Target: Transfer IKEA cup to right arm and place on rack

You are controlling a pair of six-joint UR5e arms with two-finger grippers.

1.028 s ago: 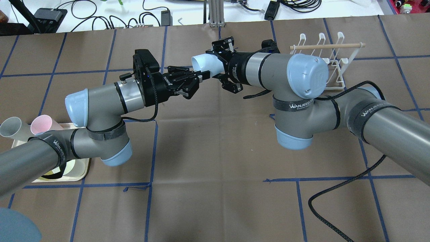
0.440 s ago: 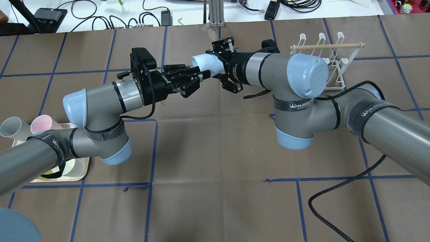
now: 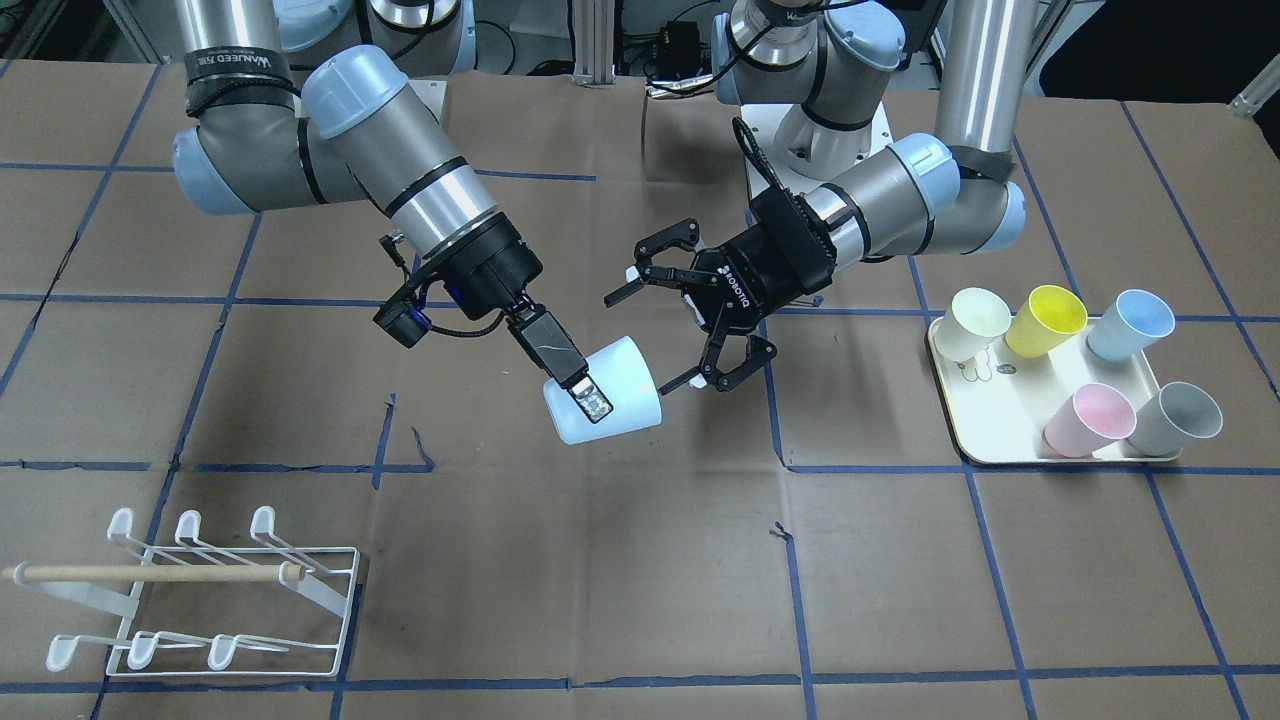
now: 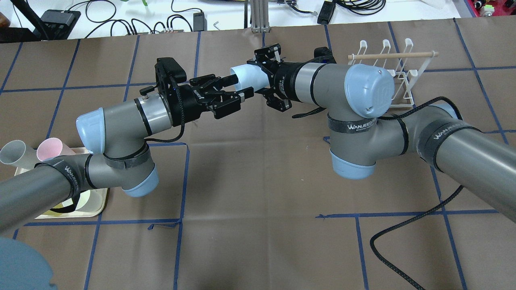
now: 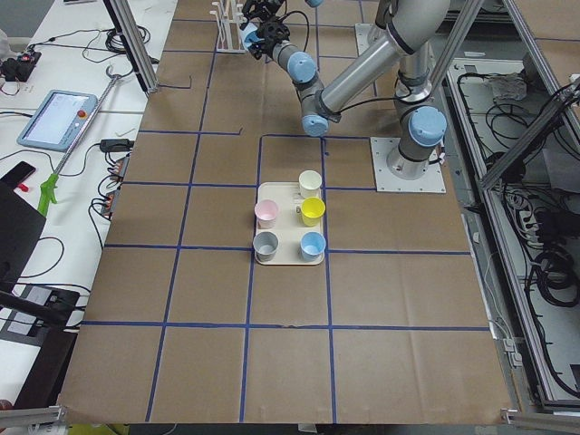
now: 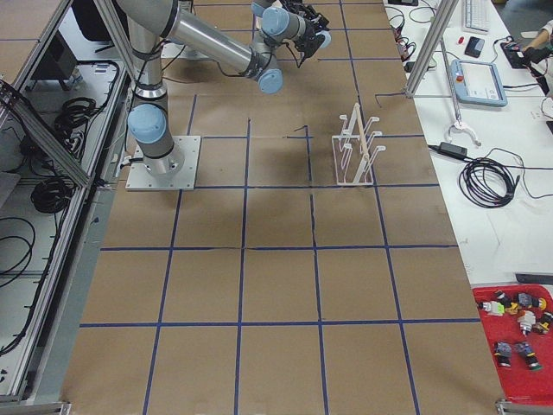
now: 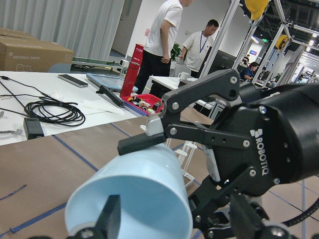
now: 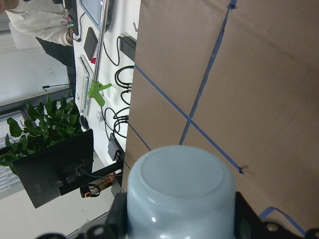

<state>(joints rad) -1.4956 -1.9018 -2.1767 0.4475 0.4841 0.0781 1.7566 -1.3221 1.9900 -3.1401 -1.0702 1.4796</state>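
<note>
Across the brown paper-covered table (image 3: 600, 600), ruled into squares by blue tape lines (image 3: 795, 580), the long black right end effector (image 3: 598, 403) is clamped on a pale-blue plastic cup (image 3: 630, 385). The cup is held in the air over the table's middle, tipped nearly on its side with its base toward that wrist. Facing it, the black claw-shaped left end effector (image 3: 640, 341) is spread wide, one finger in front of the cup's open end, the other outside the cup; whether the lower tip touches the rim I cannot tell. A low white wire rack with a wooden dowel handle (image 3: 150, 573) stands toward the robot's right, well apart from the cup. On the opposite side a cream rectangular tray (image 3: 985, 455) carries five plastic cups (image 3: 1045, 320): cream, yellow, blue, pink and grey. A black braided cable (image 4: 403, 229) loops over the paper. Beyond the far edge a white bench (image 4: 121, 16) holds black leads, and the left wrist view shows two men (image 7: 167, 35) standing among desks.
</note>
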